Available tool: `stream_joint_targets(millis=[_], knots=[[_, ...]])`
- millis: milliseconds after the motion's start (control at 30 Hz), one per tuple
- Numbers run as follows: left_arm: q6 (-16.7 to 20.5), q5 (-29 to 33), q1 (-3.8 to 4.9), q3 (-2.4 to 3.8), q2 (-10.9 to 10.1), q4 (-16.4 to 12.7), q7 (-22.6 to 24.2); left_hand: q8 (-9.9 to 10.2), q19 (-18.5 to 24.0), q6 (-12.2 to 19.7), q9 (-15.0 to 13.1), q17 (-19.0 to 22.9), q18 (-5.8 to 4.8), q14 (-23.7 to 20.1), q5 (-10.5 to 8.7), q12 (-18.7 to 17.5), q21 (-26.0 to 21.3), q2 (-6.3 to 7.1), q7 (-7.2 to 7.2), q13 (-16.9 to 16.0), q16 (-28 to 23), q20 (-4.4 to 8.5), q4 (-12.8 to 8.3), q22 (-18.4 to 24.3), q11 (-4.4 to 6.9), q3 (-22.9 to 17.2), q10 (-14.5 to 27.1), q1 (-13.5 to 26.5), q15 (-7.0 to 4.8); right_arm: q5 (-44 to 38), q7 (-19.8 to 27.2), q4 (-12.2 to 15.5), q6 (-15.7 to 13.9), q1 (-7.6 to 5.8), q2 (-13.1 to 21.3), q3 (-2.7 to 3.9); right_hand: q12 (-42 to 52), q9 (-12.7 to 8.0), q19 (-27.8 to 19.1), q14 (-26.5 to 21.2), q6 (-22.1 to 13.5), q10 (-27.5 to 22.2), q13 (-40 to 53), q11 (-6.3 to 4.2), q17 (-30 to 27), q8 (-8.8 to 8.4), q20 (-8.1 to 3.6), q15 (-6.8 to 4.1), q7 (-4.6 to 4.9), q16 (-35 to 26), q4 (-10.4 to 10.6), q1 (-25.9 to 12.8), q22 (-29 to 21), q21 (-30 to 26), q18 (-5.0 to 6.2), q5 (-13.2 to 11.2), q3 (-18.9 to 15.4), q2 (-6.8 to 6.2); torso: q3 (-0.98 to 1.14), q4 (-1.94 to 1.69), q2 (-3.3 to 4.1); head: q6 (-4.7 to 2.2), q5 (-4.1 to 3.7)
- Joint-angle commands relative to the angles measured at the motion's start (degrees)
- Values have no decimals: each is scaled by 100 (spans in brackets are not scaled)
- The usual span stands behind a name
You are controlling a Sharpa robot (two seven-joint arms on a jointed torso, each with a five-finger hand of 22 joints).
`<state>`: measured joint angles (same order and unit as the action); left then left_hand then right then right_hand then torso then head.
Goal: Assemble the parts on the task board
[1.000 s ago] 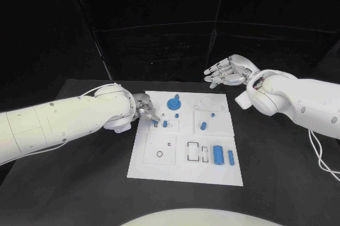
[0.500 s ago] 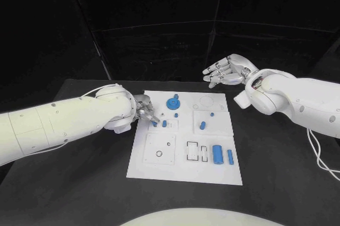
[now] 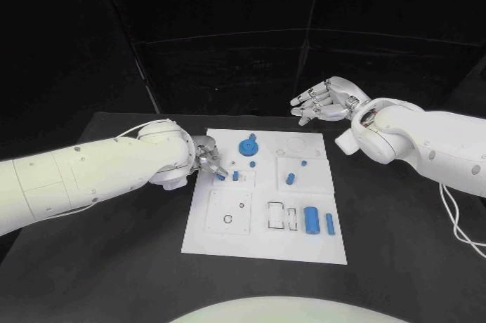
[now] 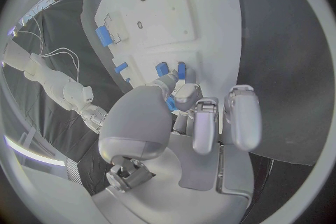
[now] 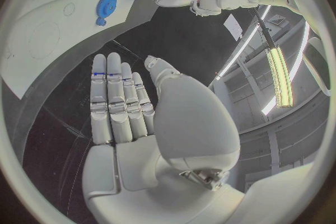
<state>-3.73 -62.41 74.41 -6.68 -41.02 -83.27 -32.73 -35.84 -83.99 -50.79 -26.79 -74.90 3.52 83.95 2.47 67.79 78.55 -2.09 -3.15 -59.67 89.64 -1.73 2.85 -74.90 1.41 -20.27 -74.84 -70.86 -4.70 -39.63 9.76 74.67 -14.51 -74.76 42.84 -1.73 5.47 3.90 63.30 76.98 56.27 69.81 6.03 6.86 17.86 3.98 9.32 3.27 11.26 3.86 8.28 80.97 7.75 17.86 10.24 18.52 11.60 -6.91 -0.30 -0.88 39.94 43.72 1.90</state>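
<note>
Left hand (image 3: 211, 161) is reaching over the left edge of the white task board (image 3: 228, 242), its fingertips (image 4: 183, 94) pinching a small blue part (image 4: 170, 103) low over the board; in the left wrist view that part is showing between the thumb and a finger, just beside two other small blue pegs (image 4: 181, 70) standing in the board; right hand (image 3: 326, 100) is hovering above the counter (image 3: 121, 267) beyond the board's far right corner, well apart from the board, with its fingers (image 5: 115, 95) stretched out straight side by side and holding nothing; the task board is lying in the middle of the black counter; a blue gear (image 3: 248, 149) is sitting near the board's far edge, with a small blue piece (image 3: 251, 137) just beyond it; further blue pegs (image 3: 290, 178) are standing in the right middle panel; a large blue cylinder (image 3: 313, 221) is lying in the near right panel, with a slimmer blue bar (image 3: 329, 224) just beside it on the right; black rectangular outlines (image 3: 275, 215) are showing just left of the cylinder; the near left panel (image 3: 230, 212) is carrying a small ring mark.
</note>
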Motion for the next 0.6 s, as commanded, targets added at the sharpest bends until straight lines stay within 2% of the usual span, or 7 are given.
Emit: stream_joint_targets(millis=[33,433,567,600], knots=[[-178,-50,-3,-5,3,-14,-72,-42,-134,-6,-505,-1510,-25,605,26,-2,-28,-39,62,2,36,52,-232,-134,20,-280,-42,-2,-26,10,59,2,43,-10,-7,3,-34,-4,9,-10,-50,-20,-9,10,-5,-7,17,10,5,-15,30,-72,-7,-19,23,9,-9,-1,1,0,1,2,0],[-213,-50,-3,-6,28,15,-69,-50,-133,-11,-512,-1510,-25,605,26,-10,-30,-20,64,13,36,53,-236,-133,21,-291,-38,12,-28,10,60,-4,41,-10,-18,3,-34,-4,9,-10,-50,-20,-9,10,-5,-7,17,10,5,-15,30,-72,-7,-19,23,9,-9,-1,5,5,1,10,8],[-230,-50,-2,-7,47,45,-81,-78,-134,-38,-531,-1510,-25,605,25,-7,-31,93,66,10,36,56,-221,-135,20,-243,-43,107,-29,10,59,-2,39,-10,-17,3,-33,-3,17,-9,-51,-19,-12,10,-9,-5,19,10,5,-13,35,-81,-16,-32,24,4,-12,6,5,2,1,14,4],[-237,-49,-2,-7,56,56,-85,-97,-134,-68,-541,-1510,-25,605,26,-2,-33,159,61,6,36,56,-173,-134,14,-168,-49,211,-25,10,62,-2,44,-10,-18,3,-33,-3,17,-9,-51,-19,-12,10,-9,-5,19,10,5,-13,35,-81,-16,-32,24,4,-12,6,3,2,0,14,4]])
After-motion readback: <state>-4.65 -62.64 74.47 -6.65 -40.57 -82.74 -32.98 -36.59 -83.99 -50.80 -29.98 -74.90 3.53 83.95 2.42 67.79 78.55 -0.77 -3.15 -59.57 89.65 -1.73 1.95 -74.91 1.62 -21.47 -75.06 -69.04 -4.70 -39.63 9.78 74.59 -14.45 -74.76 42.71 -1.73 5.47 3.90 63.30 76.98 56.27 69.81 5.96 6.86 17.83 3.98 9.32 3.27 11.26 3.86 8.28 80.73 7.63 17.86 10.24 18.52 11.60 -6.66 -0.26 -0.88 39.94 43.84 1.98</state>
